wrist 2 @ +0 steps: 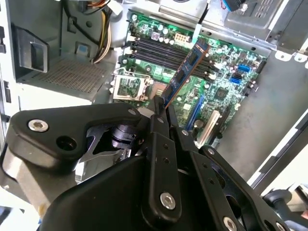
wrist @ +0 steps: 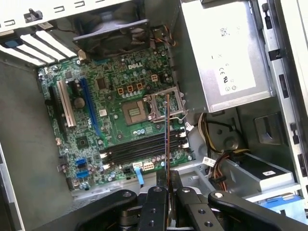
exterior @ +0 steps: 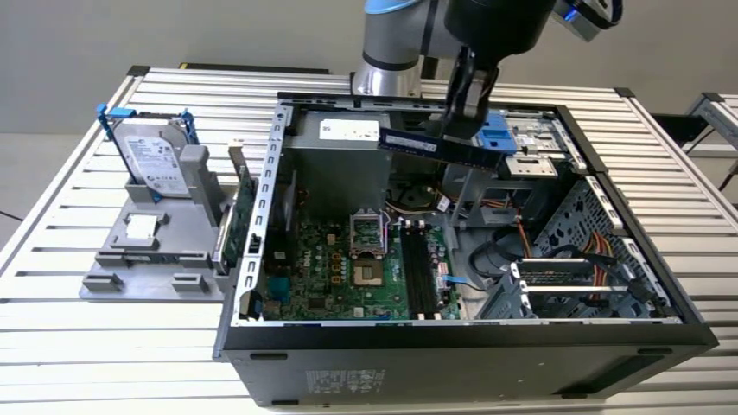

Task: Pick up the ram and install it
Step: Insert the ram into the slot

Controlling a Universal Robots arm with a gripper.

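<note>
**Ram stick held above the open case**

The ram was clamped edge-down between the closed fingers of the gripper. It was gripped off-centre, so that most of its length jutted toward the exterior view's left. It was held in the air over the open computer case, well apart from the motherboard below. In the first wrist view it was seen edge-on, crossing the line of the memory slots — not yet seated.
</note>
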